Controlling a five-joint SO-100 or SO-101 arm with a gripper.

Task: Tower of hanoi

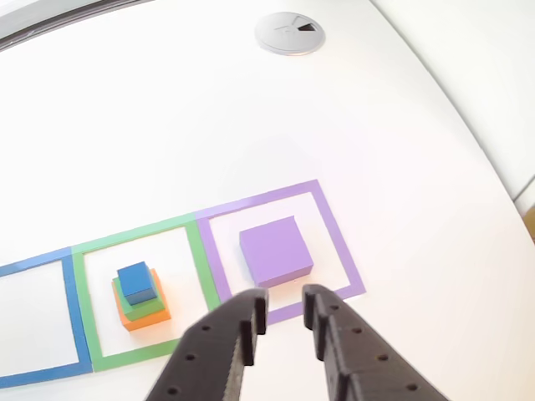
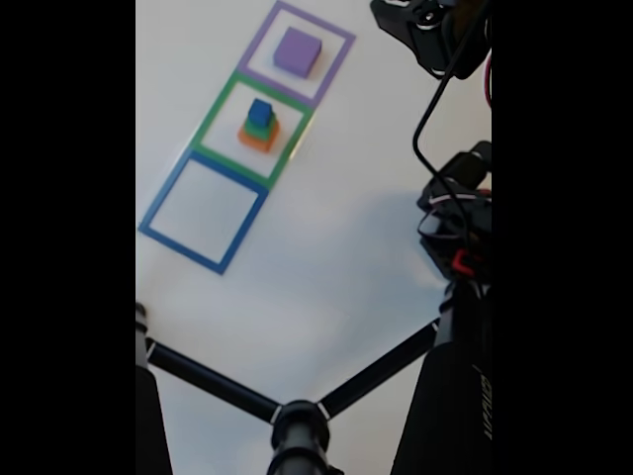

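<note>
Office or lab: white desk (image 1: pixel 401 125) with cable grommet (image 1: pixel 290 33), camera tripod (image 2: pixel 297 421).

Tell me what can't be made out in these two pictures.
- Blue square: its left part is cut off by the other view's edge.
- Gripper: its body runs off the bottom edge; just the fingers show.
- Stack: small and blurred in the fixed view.
- Arm: dark, tangled with cables.

Purple block (image 2: pixel 297 50) sits in purple square (image 2: pixel 336 64) (alone).
</note>
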